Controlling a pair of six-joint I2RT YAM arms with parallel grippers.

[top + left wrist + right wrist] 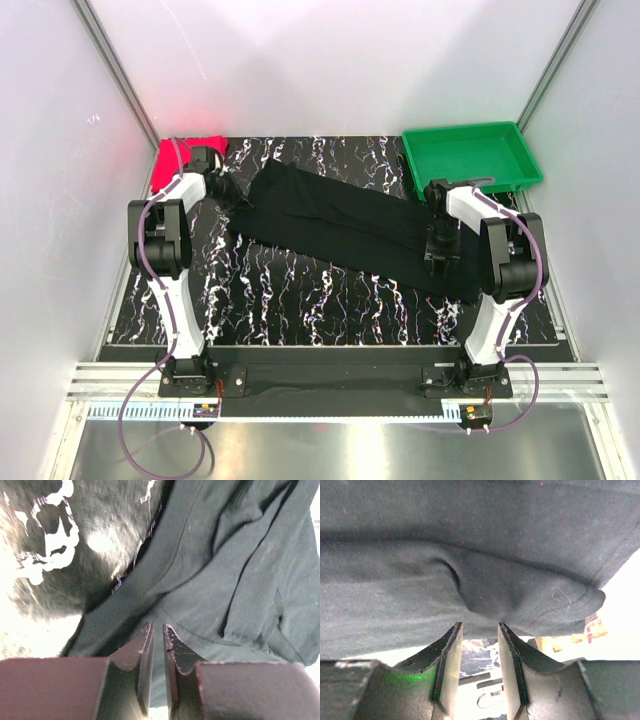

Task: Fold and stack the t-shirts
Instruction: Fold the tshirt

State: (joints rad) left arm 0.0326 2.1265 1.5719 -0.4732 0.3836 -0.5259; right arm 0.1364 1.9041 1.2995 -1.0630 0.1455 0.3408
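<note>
Pinkish-red t-shirt [182, 155]: lying flat at the 10 o'clock corner of the marbled surface [300, 300], folded into a neat rectangle, just behind the left arm's wrist.

Left claw [156, 629]: at the 10 o'clock end of the black t-shirt [340, 225], low over a sleeve or hem edge. Jaws all but closed, only a thin slit between them. The wrist view shows cloth beyond that slit, with none nipped.

Black t-shirt: lies as a long diagonal band across the surface from 10 o'clock to 4 o'clock, creased, with loose ridges near the left end. Judged light, limp and thin. It will drape and sag, and a single layer may slip. Best taken at a seamed hem or a gathered fold, one claw at each end so that the band stays taut.

Green tray [470, 160]: at 1 o'clock, apart from the shirt.

Right claw [480, 626]: at the shirt's 4 o'clock end. Jaws stand part-way apart, and a soft bulge of fabric sits at the tips, not clamped.

Folding of the black t-shirt is not far along and nothing is stacked.
</note>
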